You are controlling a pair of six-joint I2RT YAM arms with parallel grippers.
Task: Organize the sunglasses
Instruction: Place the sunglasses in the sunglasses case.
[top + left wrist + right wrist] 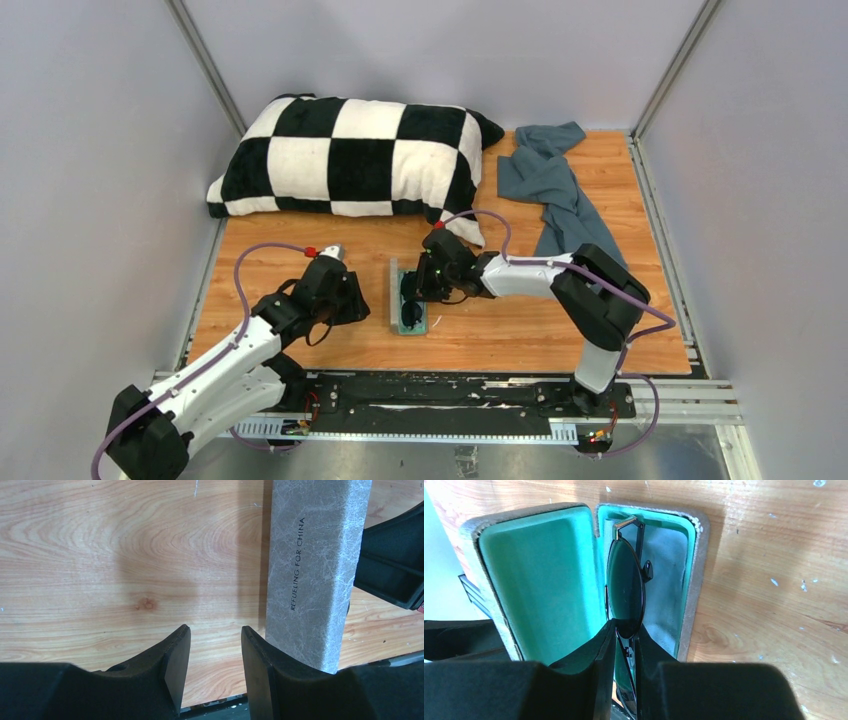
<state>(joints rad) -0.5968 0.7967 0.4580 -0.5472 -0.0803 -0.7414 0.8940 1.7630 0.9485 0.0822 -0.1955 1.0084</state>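
The grey case (499, 605) lies open on the table, its green lining showing. My right gripper (624, 635) is shut on the black folded sunglasses (625, 585) and holds them on edge in the case's right half, over a light-blue cloth (666, 575). In the top view the right gripper (412, 290) is over the case (393, 300). My left gripper (215, 640) is open and empty, just left of the upright grey lid (310, 570). Its right finger (255, 655) is close beside the lid. It also shows in the top view (358, 303).
A black-and-white checkered pillow (350, 155) lies at the back left. A blue-grey towel (555, 185) lies at the back right. Grey walls close in the wooden table (500, 340) on three sides.
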